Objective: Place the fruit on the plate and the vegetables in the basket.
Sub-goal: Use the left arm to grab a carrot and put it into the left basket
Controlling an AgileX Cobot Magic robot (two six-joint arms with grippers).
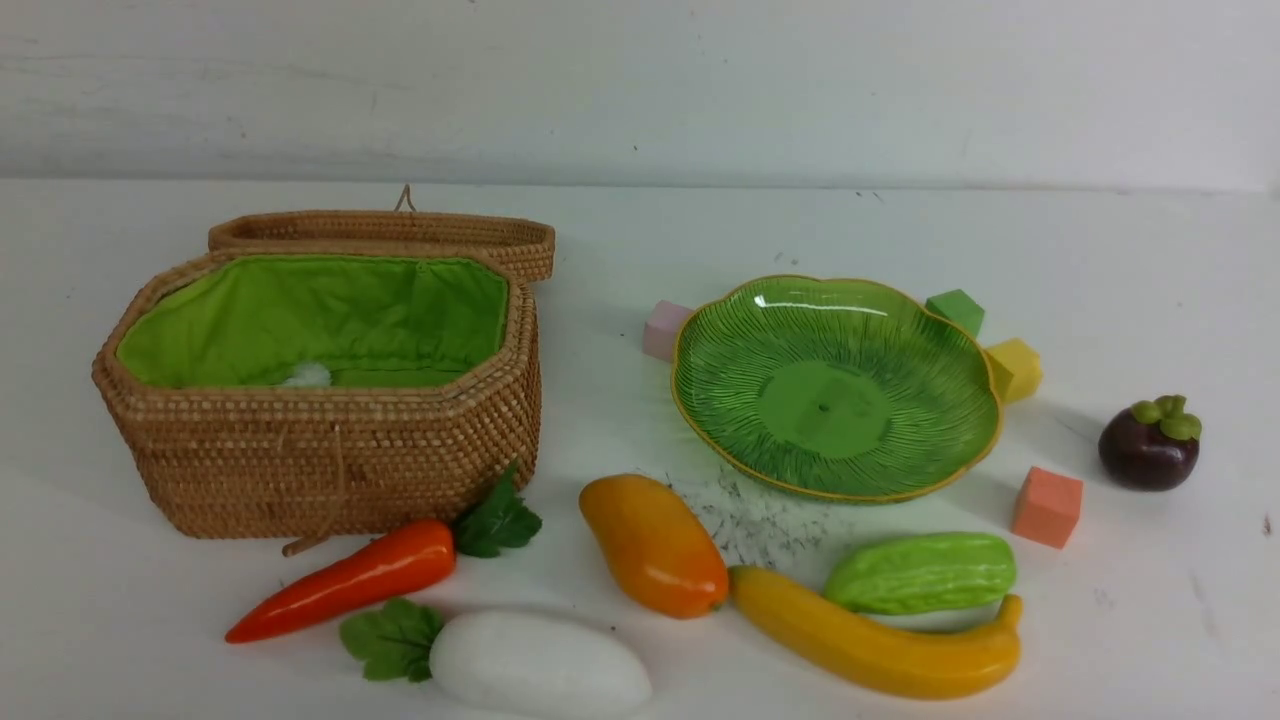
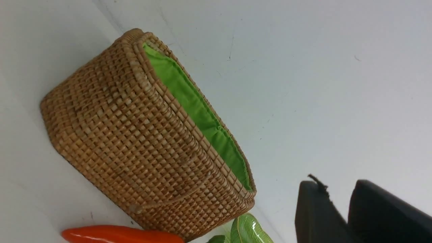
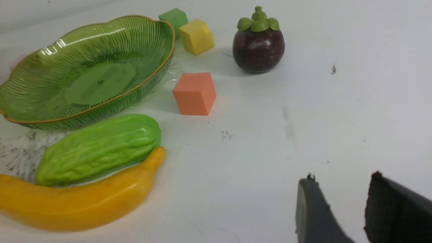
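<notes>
The wicker basket [image 1: 330, 450] with green lining stands open at the left, and the green plate [image 1: 940, 350] lies empty at the right. In front lie the carrot [image 1: 350, 580], white radish [image 1: 540, 665], mango [image 1: 655, 545], banana [image 1: 880, 645] and green gourd [image 1: 920, 572]. The mangosteen [image 1: 1150, 445] sits far right. Neither gripper shows in the front view. In its wrist view my left gripper [image 2: 337, 189] is open and empty, off to one side of the basket [image 2: 135, 141] and carrot [image 2: 118, 234]. My right gripper [image 3: 341, 180] is open and empty over bare table, apart from the mangosteen [image 3: 258, 47] and banana [image 3: 84, 202].
Small cubes ring the plate: pink [image 1: 665, 330], green [image 1: 955, 310], yellow [image 1: 1015, 370] and orange [image 1: 1047, 507]. The basket's woven lid [image 1: 400, 235] lies back behind it. A small white thing [image 1: 305, 375] rests on the lining. A white wall closes the back.
</notes>
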